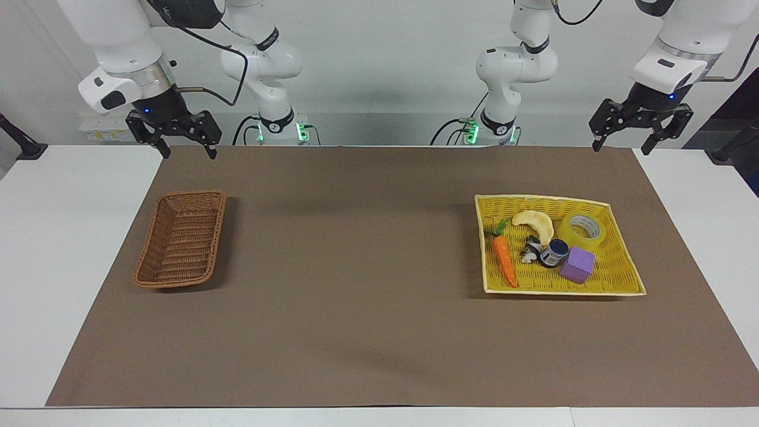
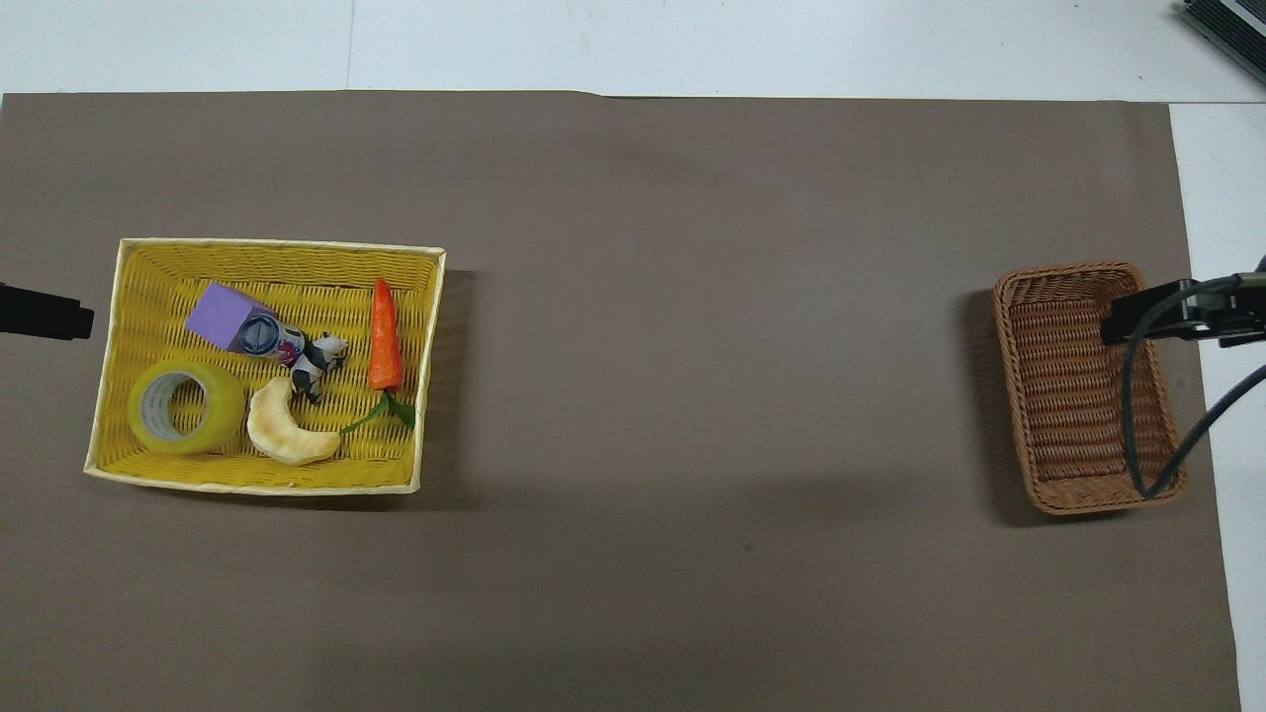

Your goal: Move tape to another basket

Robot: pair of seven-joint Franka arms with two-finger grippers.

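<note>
The tape point(image 1: 584, 230) point(image 2: 185, 405), a yellow roll with a white core, lies flat in a corner of the bright yellow basket point(image 1: 557, 292) point(image 2: 277, 245) at the left arm's end of the table. The brown wicker basket point(image 1: 184, 237) point(image 2: 1063, 396) stands empty at the right arm's end. My left gripper point(image 1: 621, 147) hangs open, high over the mat's end beside the yellow basket, apart from the tape. My right gripper point(image 1: 189, 153) hangs open high over the brown wicker basket, with nothing between its fingers.
Sharing the yellow basket with the tape are a purple block point(image 1: 577, 264) point(image 2: 226, 314), a small blue-lidded jar point(image 1: 554, 252), a toy cow point(image 2: 318, 361), a bread crescent point(image 1: 535, 222) and a carrot point(image 1: 506, 261). A brown mat point(image 1: 356, 249) covers the white table.
</note>
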